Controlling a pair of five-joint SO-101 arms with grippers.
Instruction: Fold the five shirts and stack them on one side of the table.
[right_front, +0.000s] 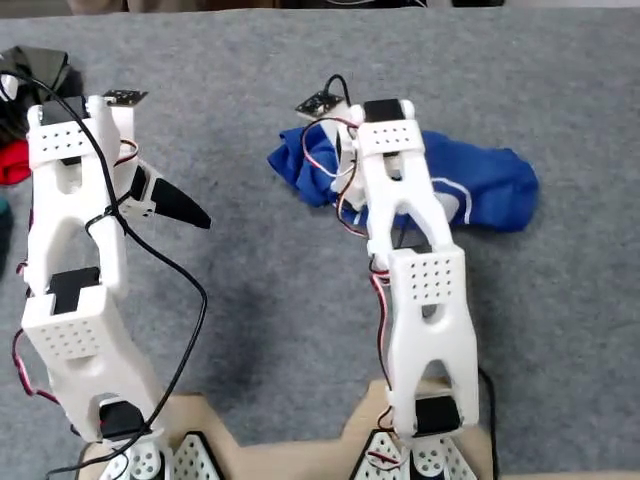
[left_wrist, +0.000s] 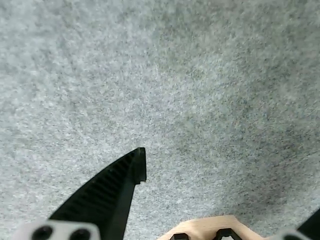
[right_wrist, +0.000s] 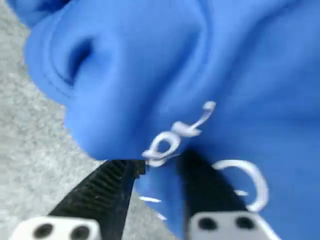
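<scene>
My right claw (right_wrist: 165, 162) pinches the blue shirt (right_wrist: 200, 75), its white lettering (right_wrist: 172, 137) unreadable; my left claw (left_wrist: 227, 190) hovers spread above the grey counter (left_wrist: 175, 75).

I see the table (right_front: 250, 300) covered all over with a grey cloth that looks like felt. A blue shirt (right_front: 480, 185) lies on it crumpled, in the far half, a little to the right of the middle. At the far left edge a small heap lies on the cloth: a dark garment (right_front: 35, 70) and, just beside it, a red garment (right_front: 10, 162). At the near edge a light wooden board (right_front: 290, 462) rests on the table.
</scene>
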